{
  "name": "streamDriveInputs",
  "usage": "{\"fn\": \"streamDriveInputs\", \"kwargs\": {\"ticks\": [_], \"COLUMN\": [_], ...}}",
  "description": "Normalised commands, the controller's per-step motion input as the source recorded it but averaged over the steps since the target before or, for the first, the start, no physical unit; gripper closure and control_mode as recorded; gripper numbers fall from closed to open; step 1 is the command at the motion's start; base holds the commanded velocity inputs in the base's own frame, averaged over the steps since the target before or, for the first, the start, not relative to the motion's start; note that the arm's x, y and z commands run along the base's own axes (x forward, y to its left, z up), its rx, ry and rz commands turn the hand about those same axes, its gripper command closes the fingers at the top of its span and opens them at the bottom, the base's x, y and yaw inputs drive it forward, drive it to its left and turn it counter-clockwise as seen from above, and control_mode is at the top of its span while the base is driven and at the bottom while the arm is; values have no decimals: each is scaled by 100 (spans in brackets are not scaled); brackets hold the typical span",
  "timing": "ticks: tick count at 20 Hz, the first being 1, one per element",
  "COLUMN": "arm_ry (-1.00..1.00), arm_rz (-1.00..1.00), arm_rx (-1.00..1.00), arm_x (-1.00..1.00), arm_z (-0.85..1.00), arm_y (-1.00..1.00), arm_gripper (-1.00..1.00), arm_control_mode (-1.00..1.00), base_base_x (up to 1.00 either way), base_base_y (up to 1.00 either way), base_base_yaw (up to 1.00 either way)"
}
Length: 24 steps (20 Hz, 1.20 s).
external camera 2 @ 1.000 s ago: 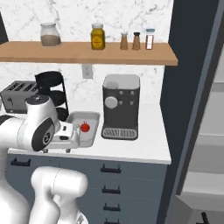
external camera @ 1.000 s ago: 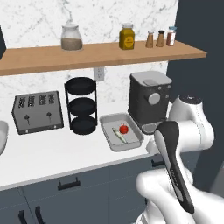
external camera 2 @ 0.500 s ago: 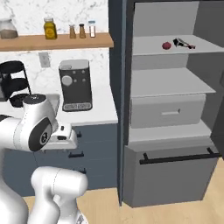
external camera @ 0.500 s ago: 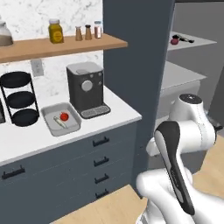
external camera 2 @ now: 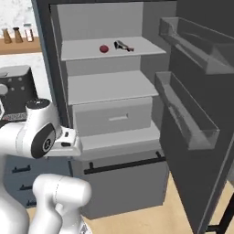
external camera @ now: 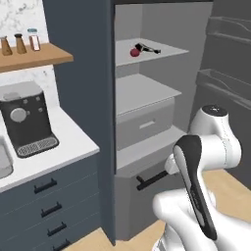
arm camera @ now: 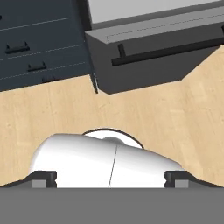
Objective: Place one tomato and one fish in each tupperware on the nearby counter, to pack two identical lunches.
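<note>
Open before the base stands a tall dark fridge cabinet [external camera 2: 114, 91] with pale grey shelves, and on its top shelf [external camera 2: 109, 48] lie the task's things: a tomato [external camera 2: 104, 49], a small glossy dark-red ball, and just to its right a slender dark shape that I take for the fish [external camera 2: 122, 45], though it is too small to make out its colour or its pointed ends. The two sit near each other but apart, around the middle of the shelf; in the left base view the tomato [external camera: 135, 51] and the fish [external camera: 147, 48] show the same way. Below are a second bare shelf, a grey drawer [external camera 2: 112, 119] and a bottom bin with a black bar handle [external camera 2: 125, 163]; the fridge door [external camera 2: 192, 109] hangs open at right with clear racks. The counter [external camera: 44, 152] with a black coffee machine [external camera: 27, 125] is off to the left, and one corner of a grey tupperware [external camera: 4, 159] peeps in at the edge. The gripper [arm camera: 109, 178] points down at the wooden floor [arm camera: 166, 122], its tips spread wide with nothing between them. My judgement: this is the fetching step for the second lunch, and the next move calls for raising the arm high to the top shelf and closing on one small item.
</note>
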Motion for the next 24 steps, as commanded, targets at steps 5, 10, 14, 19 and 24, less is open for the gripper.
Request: {"fn": "streamDriveInputs", "kwargs": {"ticks": [5,10,14,19,24], "arm_ry": [0,0,0,0,0], "arm_rz": [0,0,0,0,0], "arm_rx": [0,0,0,0,0], "arm_x": [0,0,0,0,0], "arm_z": [0,0,0,0,0], "arm_y": [0,0,0,0,0], "arm_gripper": [-100,-100,-100,-100,-100], "arm_control_mode": [100,100,100,100,100], "base_base_x": [42,56,52,63,29], "base_base_y": [-61,-15,0,-11,-44], "base_base_yaw": [26,9,8,7,13]}}
